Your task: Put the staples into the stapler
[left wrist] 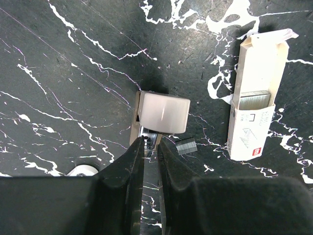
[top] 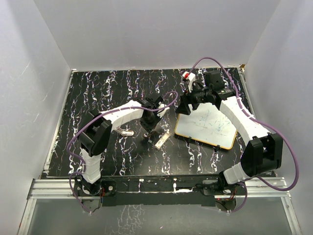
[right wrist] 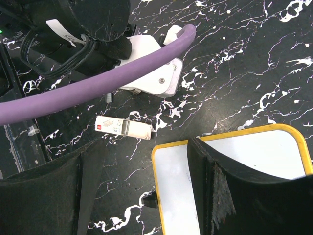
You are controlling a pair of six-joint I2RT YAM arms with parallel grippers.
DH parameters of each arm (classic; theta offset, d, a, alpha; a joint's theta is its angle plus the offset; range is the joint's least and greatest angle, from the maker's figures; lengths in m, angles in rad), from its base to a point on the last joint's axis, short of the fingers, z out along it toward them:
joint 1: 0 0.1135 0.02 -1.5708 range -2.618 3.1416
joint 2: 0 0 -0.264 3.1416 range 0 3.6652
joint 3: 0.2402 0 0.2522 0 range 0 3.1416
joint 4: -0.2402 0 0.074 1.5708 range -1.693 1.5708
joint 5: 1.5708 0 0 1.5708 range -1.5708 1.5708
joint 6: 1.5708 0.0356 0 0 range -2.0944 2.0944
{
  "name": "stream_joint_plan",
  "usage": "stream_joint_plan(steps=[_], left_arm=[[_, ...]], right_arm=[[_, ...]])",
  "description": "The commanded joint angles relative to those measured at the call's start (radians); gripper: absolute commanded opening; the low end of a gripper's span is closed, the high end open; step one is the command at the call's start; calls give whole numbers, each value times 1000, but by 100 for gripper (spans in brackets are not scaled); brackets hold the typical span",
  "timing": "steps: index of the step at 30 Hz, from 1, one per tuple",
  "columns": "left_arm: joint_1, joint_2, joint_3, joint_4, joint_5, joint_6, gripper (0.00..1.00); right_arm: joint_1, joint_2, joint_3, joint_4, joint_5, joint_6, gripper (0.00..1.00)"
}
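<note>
Left wrist — left gripper [left wrist: 150, 143] pinched shut on stapler [left wrist: 161, 113] at its metal end.
Staples box [left wrist: 254, 105] open just right of it, red mark, print unreadable; right gripper [right wrist: 144, 147] wide, empty, over whiteboard [right wrist: 244, 161].

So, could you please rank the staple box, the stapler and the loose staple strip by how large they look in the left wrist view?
Largest: staple box.
Middle: stapler, though its lower end is hidden behind the fingers, so its full size is unsure.
Smallest: loose staple strip, clearly.
</note>
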Motion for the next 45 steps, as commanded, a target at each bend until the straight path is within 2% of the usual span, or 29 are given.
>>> stream_joint_plan(steps=[1, 45], left_arm=[[-5, -66, 34, -28, 10, 1, 0], [7, -33, 34, -26, -7, 16, 0]], right_arm=[[-6, -5, -3, 39, -13, -13, 70], [-5, -12, -8, 40, -19, -13, 70]])
